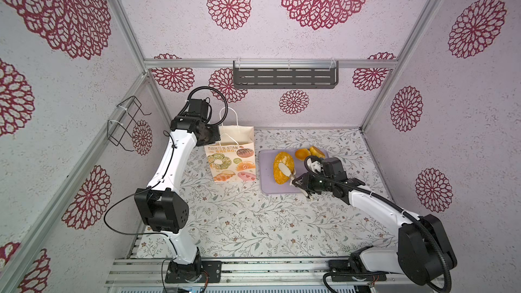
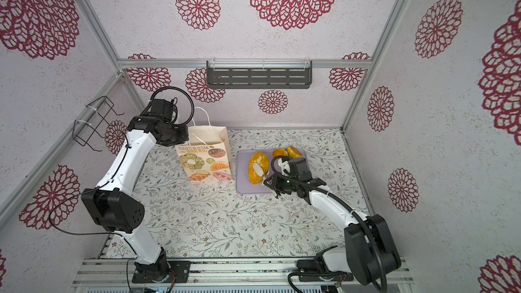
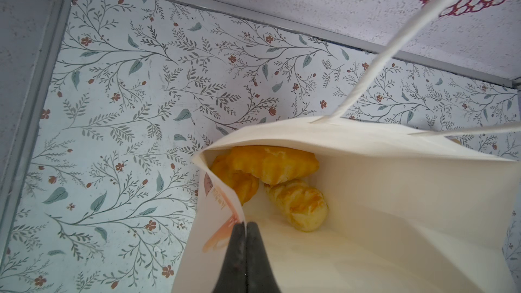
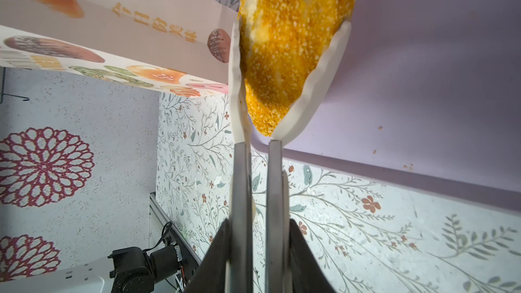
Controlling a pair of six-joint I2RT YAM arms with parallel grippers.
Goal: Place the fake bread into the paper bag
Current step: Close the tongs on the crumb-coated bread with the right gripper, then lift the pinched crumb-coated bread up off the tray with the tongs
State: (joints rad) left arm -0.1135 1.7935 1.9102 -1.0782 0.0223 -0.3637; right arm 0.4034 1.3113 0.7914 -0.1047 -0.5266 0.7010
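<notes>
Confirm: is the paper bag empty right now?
No: the left wrist view shows three golden toy breads lying at the bottom of the paper bag.

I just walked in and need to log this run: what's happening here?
The left gripper pinches the rim of the paper bag, holding it open; three bread pieces lie inside. The right gripper holds tongs closed on a long crumbed loaf over the lilac tray, where two buns wait at the far end. Whether the loaf is lifted cannot be told.
</notes>
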